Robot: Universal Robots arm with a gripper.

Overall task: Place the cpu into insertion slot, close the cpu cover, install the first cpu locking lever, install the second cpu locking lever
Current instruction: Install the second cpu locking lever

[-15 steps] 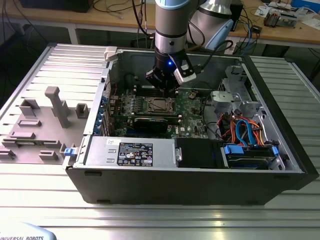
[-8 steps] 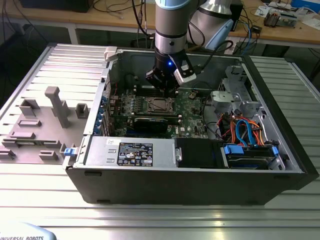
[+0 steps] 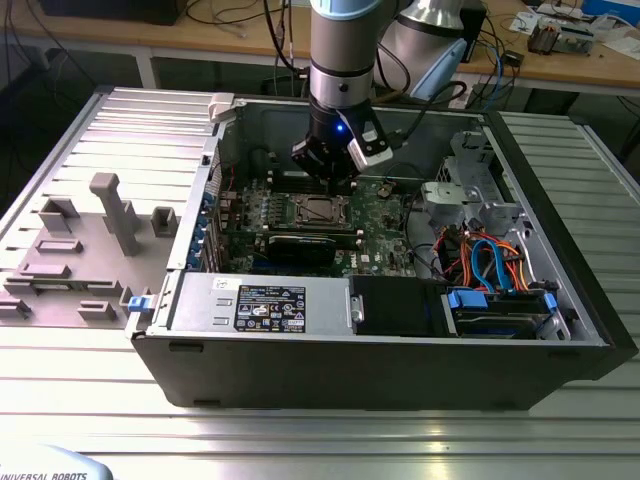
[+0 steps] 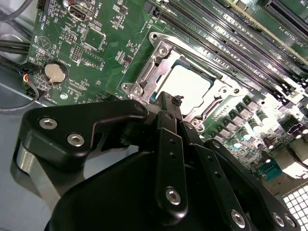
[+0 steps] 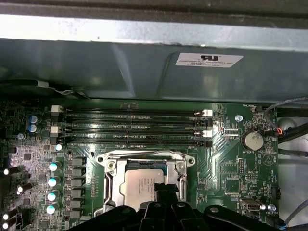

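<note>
- Exterior view: gripper point(image 3: 331, 176) poised low inside the open computer case point(image 3: 560, 330), just above the insertion slot point(image 3: 318, 209) on the motherboard point(image 3: 385, 225).
- Second wrist view: cpu point(image 4: 188, 86) seated in the slot, cpu cover point(image 4: 150, 72) closed around it; jaws closed together, gripping nothing.
- First wrist view: fingertip over the cover's rim at the cpu's right side.

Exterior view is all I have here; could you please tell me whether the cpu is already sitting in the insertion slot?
Observer: Yes. In the first wrist view the cpu lies silvery face up in the insertion slot.
Operator: Thank you. Is the cpu cover down?
Observer: In the second wrist view the cpu cover appears to lie down around the chip, framing it.
Operator: Where is the gripper?
Observer: The gripper sits at the socket's edge, over the cover's rim.
</note>
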